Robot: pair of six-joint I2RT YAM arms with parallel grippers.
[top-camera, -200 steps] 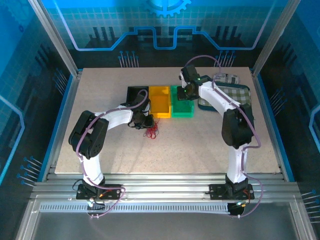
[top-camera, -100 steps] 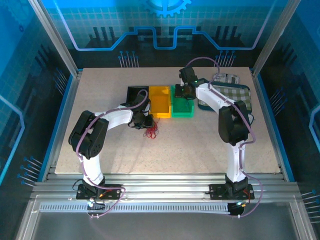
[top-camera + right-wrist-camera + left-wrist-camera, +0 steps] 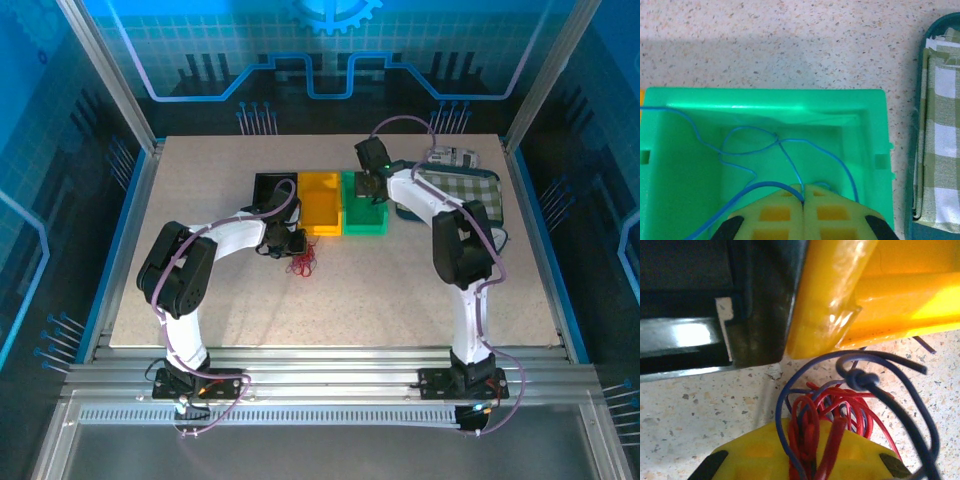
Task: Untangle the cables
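We see left fingers pinching tangled cables beside the yellow bin; right fingers pinch a blue cable in the green bin.

White-and-black arms, pale purple wiring

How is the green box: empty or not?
Not empty: thin blue wire loops inside the green box, its end pinched by the shut right tool.

At left gripper, cables red, dark blue; ahead of right gripper, single cable light blue. Green bin, yellow bin, black bin. Cloth green-white check.
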